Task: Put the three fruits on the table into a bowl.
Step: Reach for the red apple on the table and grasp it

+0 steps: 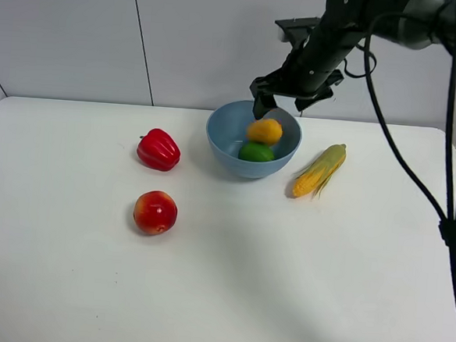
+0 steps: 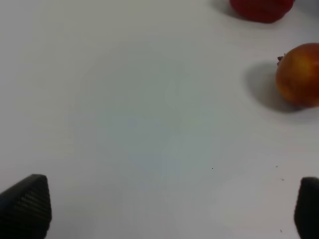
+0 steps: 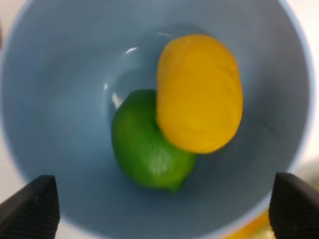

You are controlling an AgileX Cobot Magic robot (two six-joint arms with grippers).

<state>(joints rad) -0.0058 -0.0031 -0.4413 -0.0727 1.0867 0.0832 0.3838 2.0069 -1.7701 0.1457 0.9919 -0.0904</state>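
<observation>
The light-blue bowl [image 1: 223, 135] stands at the back middle of the white table [image 1: 299, 270]. The yellow-orange mango [image 1: 264, 131] and the green lime [image 1: 256, 152] lie inside it, the mango resting on the lime; both also show in the right wrist view, mango [image 3: 199, 92] and lime [image 3: 144, 144]. My right gripper [image 1: 281, 106] hovers open and empty just above the bowl's far rim. The red-and-yellow apple-like fruit [image 1: 155, 212] sits on the table front left of the bowl, also in the left wrist view [image 2: 299, 74]. My left gripper [image 2: 164, 206] is open and empty over bare table, apart from that fruit.
A red bell pepper [image 1: 158, 150] sits left of the bowl, also at the edge of the left wrist view [image 2: 261, 9]. A corn cob with green husk [image 1: 319, 170] lies right of the bowl. Black cables [image 1: 443, 225] hang at the right side.
</observation>
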